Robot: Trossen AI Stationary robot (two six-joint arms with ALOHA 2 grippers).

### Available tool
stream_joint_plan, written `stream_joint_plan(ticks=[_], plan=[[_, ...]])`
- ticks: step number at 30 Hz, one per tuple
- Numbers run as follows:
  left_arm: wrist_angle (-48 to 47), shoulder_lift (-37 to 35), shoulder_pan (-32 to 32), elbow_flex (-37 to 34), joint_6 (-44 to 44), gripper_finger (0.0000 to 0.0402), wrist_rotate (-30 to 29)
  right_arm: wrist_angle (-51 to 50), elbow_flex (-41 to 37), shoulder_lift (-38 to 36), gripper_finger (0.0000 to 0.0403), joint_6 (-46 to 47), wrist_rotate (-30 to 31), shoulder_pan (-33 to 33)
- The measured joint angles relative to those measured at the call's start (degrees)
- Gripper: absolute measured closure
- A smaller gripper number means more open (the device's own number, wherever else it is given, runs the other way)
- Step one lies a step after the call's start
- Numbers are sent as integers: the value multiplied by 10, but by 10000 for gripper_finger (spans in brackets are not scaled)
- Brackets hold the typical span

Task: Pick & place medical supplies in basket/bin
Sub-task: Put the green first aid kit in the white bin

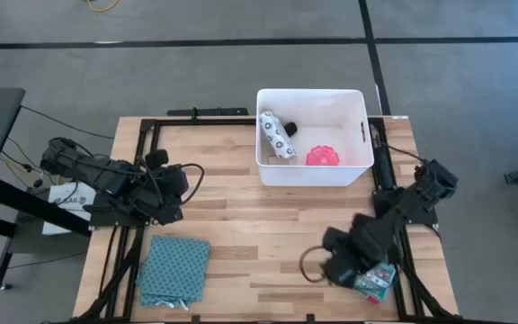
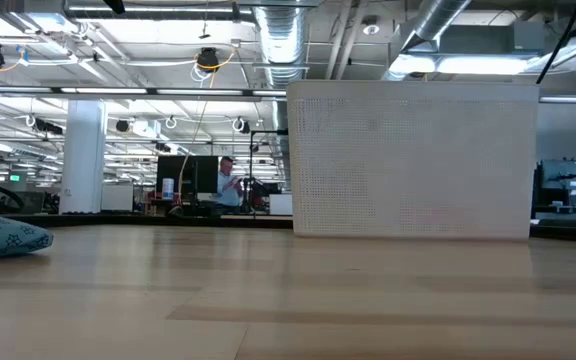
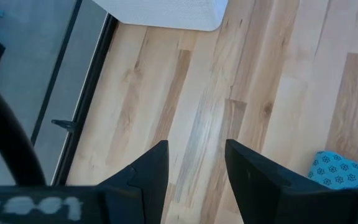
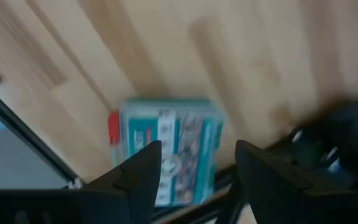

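Note:
The white bin [image 1: 313, 173] stands at the table's far edge, right of centre, and shows in the low view as a broad white wall [image 2: 413, 160]. Inside it lie a silvery dotted packet [image 1: 276, 135], a black cylinder [image 1: 290, 129] and a pink spiky ball [image 1: 323, 157]. The green-and-red box [image 1: 377, 282] lies flat near the table's near right corner. My right gripper [image 1: 360, 273] is moving, open, high above the table near it; in its wrist view the box [image 4: 166, 155] sits beyond the open fingers [image 4: 194, 171]. My left gripper [image 1: 178, 184] waits open at the table's left side. The beige roll and white stick are out of view.
A teal dotted cloth [image 1: 176, 268] lies folded near the table's near left corner, also seen at the left of the low view [image 2: 3, 238] and beside the left gripper [image 3: 344, 174]. Bare wood stretches between the bin and the near edge. A person shows far off in the room.

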Motion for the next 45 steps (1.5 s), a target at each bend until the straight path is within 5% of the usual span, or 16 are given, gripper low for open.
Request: stream_joint_plan(ticks=[10,23,35,45], plan=[[1,0,0,0,-2,253,-9,208,-68,0,230,236,2,133],[2,0,0,0,41,253,-43,365,-131,10,236,504,44,179],[2,0,0,0,82,253,-87,373,-158,24,239,468,-2,175],[2,0,0,0,83,253,-89,462,-158,115,239,308,-89,176]])
